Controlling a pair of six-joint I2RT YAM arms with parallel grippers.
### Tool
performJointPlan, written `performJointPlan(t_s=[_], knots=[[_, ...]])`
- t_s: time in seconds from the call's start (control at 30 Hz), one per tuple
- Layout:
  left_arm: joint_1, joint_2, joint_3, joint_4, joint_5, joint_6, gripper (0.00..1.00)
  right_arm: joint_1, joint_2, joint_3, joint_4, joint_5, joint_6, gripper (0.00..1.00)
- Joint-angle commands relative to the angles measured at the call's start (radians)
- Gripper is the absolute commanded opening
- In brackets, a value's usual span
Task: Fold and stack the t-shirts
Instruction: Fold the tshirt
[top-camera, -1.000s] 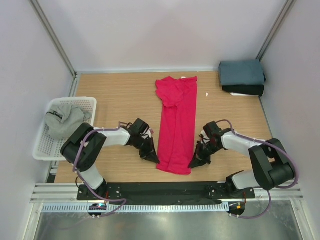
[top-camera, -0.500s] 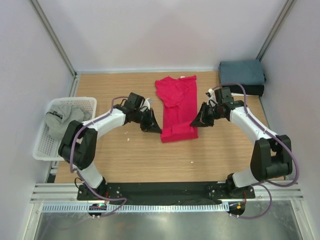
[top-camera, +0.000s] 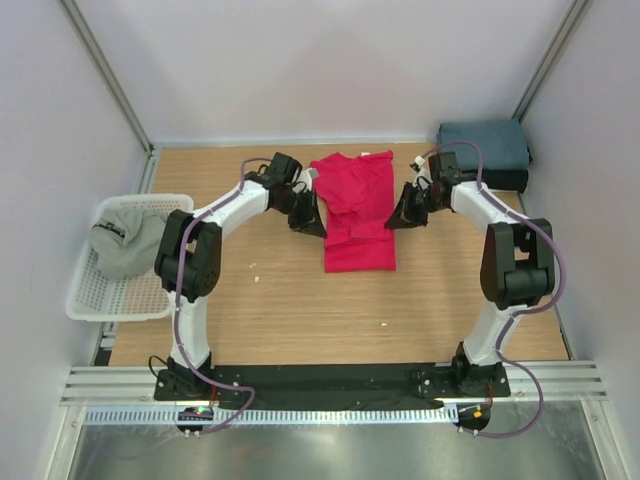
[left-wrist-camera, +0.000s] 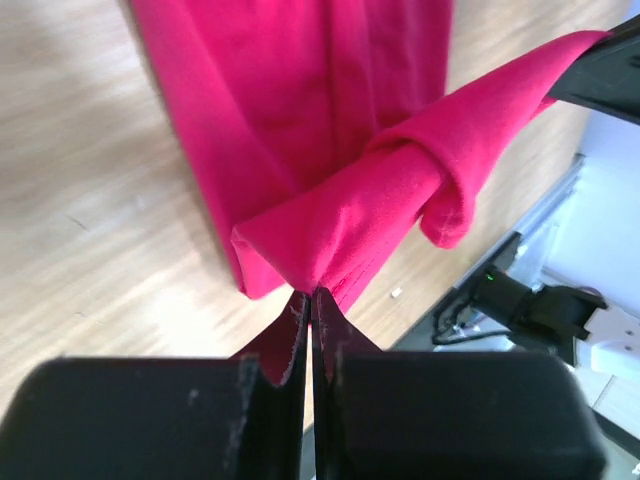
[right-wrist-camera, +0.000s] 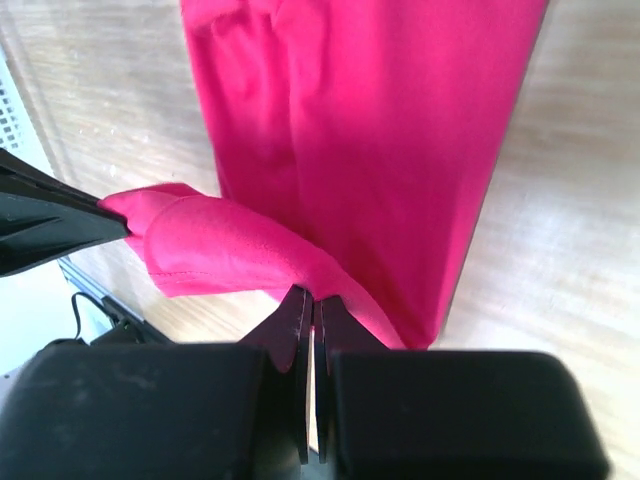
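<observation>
Cloth so soft sagged between holds, we judged. Our left hand (left-wrist-camera: 310, 296) and right hand (right-wrist-camera: 313, 296) each pinched a hem corner of the crimson t-shirt (top-camera: 358, 215).

The black left gripper (left-wrist-camera: 310, 305) pinches a raised fold of the crimson-red cloth t-shirt (left-wrist-camera: 300, 120) above the wooden tabletop (left-wrist-camera: 80, 200).

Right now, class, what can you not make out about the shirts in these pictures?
Top view: the black t-shirt, mostly covered by the slate-blue t-shirt.
Top view: the dark mark on the grey t-shirt, too small to read.
Wrist views: how much red t-shirt the left hand and right hand pinch, hidden inside their grip.
</observation>
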Motion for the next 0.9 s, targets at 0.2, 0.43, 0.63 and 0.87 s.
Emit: performJointPlan(t_s=[0.2,0.43,0.63,0.87], knots=[[0.039,0.124,0.264,-0.059,-0.095,0.138,0.0,-0.011,0.079,0.067,0.142,0.019,-0.033,0.01],[0.038,0.213,0.405,-0.051,-0.104,0.14,0.0,-0.011,0.099,0.105,0.217,0.042,-0.03,0.01],[0.038,0.279,0.463,-0.042,-0.118,0.153,0.0,-0.019,0.156,0.183,0.245,0.057,-0.015,0.01],[0.038,0.342,0.537,-0.024,-0.163,0.176,0.0,-0.022,0.213,0.22,0.303,0.069,0.036,0.01]])
